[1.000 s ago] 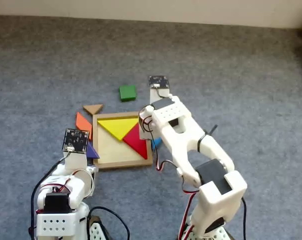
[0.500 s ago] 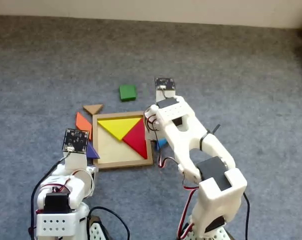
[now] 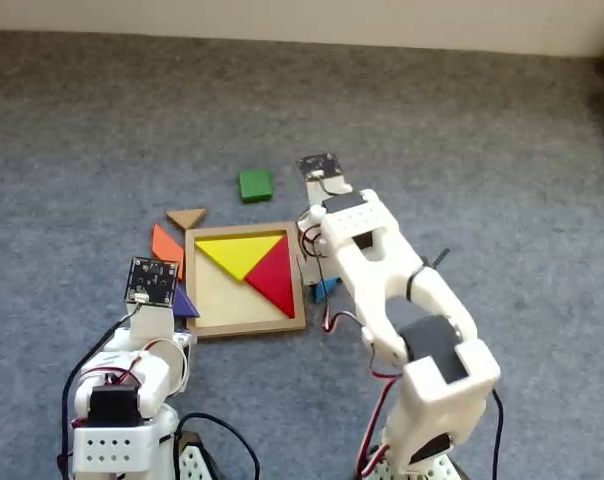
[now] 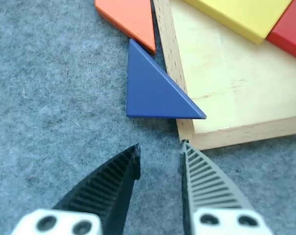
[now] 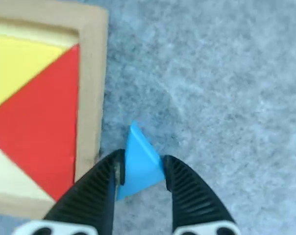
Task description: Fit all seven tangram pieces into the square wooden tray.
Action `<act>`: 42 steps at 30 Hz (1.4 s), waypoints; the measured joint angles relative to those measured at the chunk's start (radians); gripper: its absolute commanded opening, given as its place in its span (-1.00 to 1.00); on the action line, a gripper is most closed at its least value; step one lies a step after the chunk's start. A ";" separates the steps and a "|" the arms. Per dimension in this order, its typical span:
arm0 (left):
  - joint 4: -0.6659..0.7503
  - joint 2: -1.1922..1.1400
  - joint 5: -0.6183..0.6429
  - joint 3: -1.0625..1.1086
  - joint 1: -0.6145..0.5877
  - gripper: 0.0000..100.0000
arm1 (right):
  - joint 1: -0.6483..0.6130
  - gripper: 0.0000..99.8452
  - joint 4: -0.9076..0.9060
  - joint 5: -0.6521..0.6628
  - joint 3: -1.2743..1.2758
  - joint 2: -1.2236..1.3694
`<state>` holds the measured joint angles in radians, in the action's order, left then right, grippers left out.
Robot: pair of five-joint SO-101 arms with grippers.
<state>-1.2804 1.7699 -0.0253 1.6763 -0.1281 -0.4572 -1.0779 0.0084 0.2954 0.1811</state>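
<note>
**Right jaws pinch the light blue piece beside the tray; left jaws spread at the tray's near corner**

The square wooden tray (image 3: pixel 246 326) lies on the grey-carpeted bench (image 3: pixel 462 130) between the two arms. Two pieces sit inside it: a yellow triangle (image 3: pixel 237 252) along the far edge and a red triangle (image 3: pixel 272 280) against the side toward the right arm, the two meeting along one slanted edge. The rest of the tray floor is bare wood.

The right arm (image 3: pixel 382 275) stretches along the tray's outer side. In the right wrist view its jaws are pinching the light blue piece (image 5: pixel 140 161), one on each side, just outside the tray rim (image 5: pixel 91 88). The high view shows that piece (image 3: pixel 325 290) just beside the rim; whether it is off the carpet cannot be told.

The left arm (image 3: pixel 132 370) sits at the near edge of the bench. Its jaws are spread with nothing between them, hovering over carpet at the tray's near corner (image 4: pixel 226 133). Just ahead of them a dark blue triangle (image 4: pixel 150 90) lies flat with one corner reaching the tray's rim. An orange piece (image 4: pixel 128 17) lies just beyond, its corner close to the blue triangle's tip.

Farther out, a small tan triangle (image 3: pixel 187 217) lies near the tray's far corner. A green square (image 3: pixel 255 185) sits apart beyond the far edge.
</note>
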 measured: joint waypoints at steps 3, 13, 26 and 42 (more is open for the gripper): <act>0.000 0.000 0.000 0.000 0.000 -0.72 | 0.000 -0.99 0.000 0.064 0.000 -0.072; 0.000 0.000 0.000 0.000 0.000 -0.72 | -0.063 -0.99 -0.002 0.270 0.000 -0.121; 0.000 0.000 0.000 0.000 0.000 -0.72 | -0.281 -0.98 -0.002 0.563 0.000 -0.121; 0.000 0.000 0.000 0.000 0.000 -0.72 | -0.333 -0.70 -0.002 0.647 0.026 -0.121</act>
<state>-1.2804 1.7699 -0.0253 1.6763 -0.1281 -0.7902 -1.0794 0.6559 0.3214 0.0598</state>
